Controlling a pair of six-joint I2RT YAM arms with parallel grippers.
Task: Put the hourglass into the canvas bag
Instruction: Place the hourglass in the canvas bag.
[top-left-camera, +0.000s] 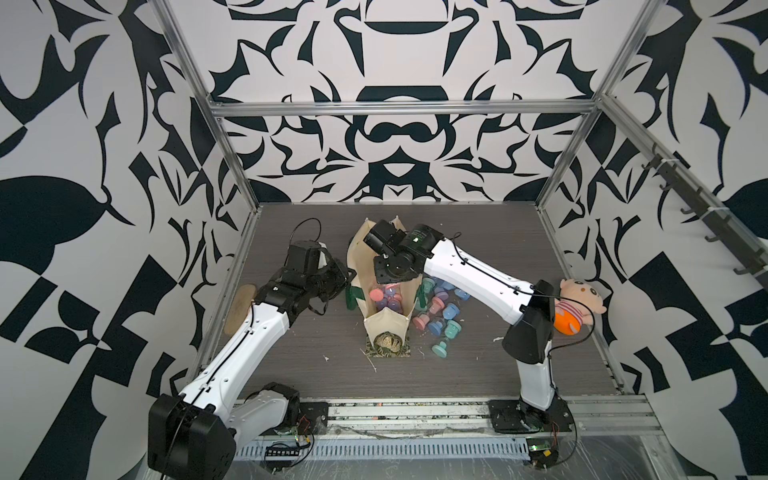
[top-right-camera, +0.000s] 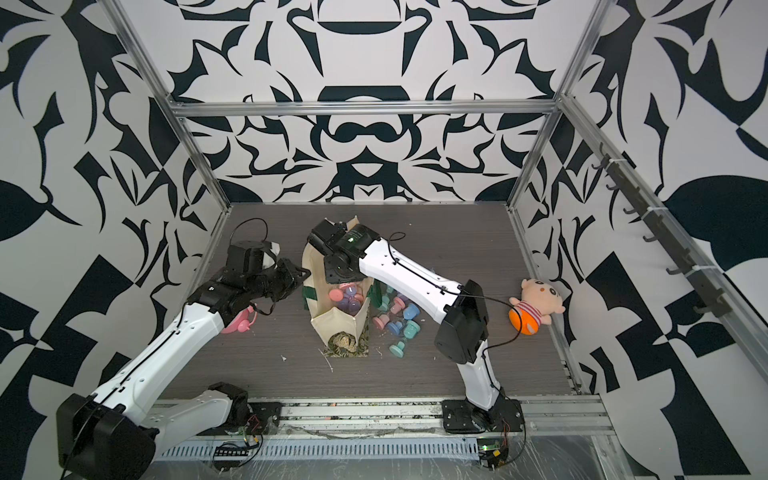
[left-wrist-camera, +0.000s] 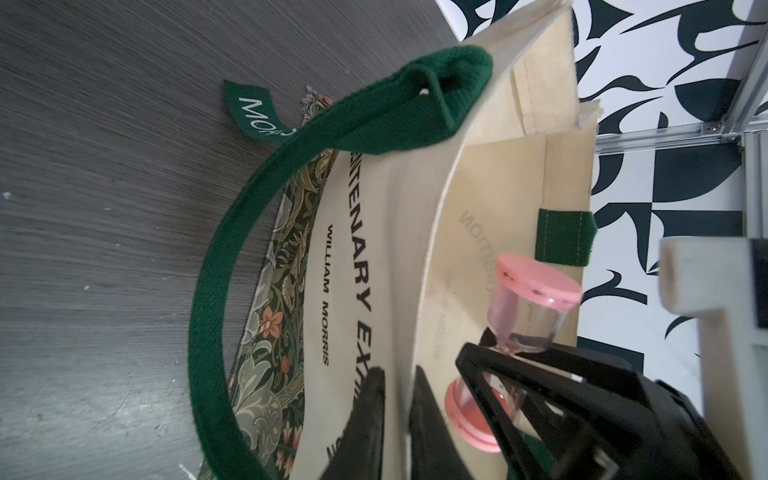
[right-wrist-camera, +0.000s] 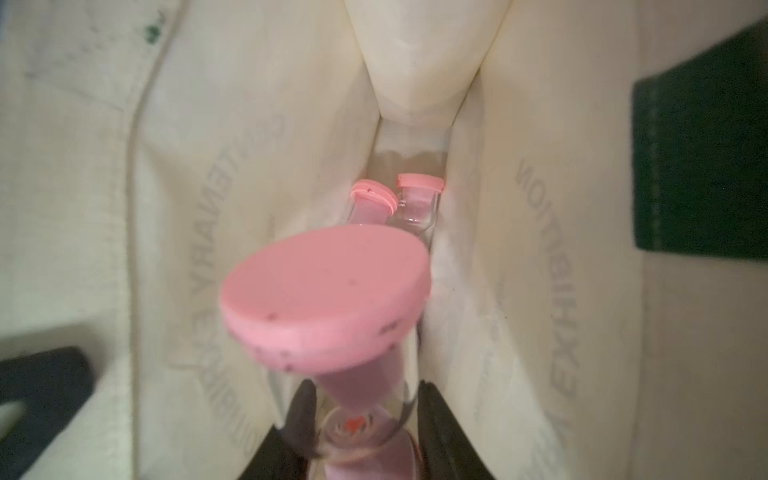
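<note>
The dark wood-grain counter (top-left-camera: 291, 361) is sitting inside an aluminium-framed enclosure, with black-and-white patterned walls (top-left-camera: 395, 145) standing on three sides. A plush doll (top-left-camera: 575, 303) is lying at the counter's right edge.

The canvas bag (top-left-camera: 384, 326) is standing upright mid-counter with its mouth open. It is cream-coloured, with dark green handles (left-wrist-camera: 208, 270) and a floral print at the base. Loose hourglasses (top-left-camera: 440, 316) are lying just beside its right side.

The hourglass (right-wrist-camera: 324, 291) is pink-capped with clear glass. It is hanging inside the bag between the cream walls, above two pink hourglasses (right-wrist-camera: 374, 199) lying deeper in. It appears to be carrying pink sand, though the wrist view is blurred.

The left arm is reaching in low from the left, and the left fingers (left-wrist-camera: 370, 415) are pinching the bag's left wall at the rim. The right arm is bending over the bag with its wrist pointing down, and the right fingers (right-wrist-camera: 440, 432) are clamping the hourglass at its narrow neck.
</note>
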